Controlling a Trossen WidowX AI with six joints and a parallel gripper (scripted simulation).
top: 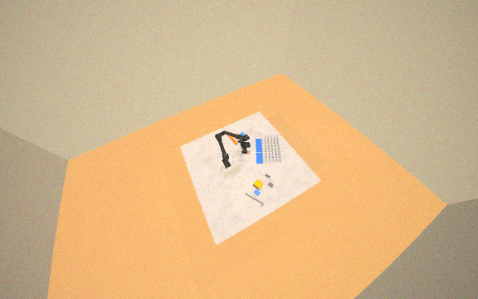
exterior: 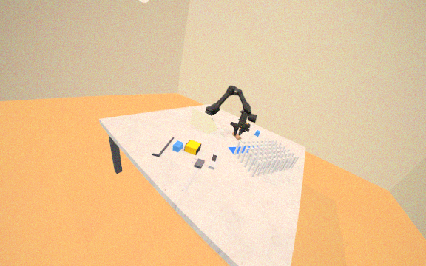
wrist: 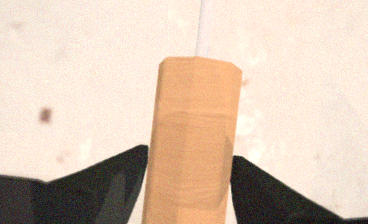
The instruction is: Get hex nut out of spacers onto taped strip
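Note:
My gripper is shut on the orange handle of a tool. A thin pale rod runs forward from the handle. The gripper hangs low over the white table, just short of the blue taped strip. Behind the strip stands the field of grey metal spacers. The hex nut is too small to make out in any view.
A yellow block, a blue block, a dark L-shaped key and small grey pieces lie apart from the field. A small blue cube lies near the gripper.

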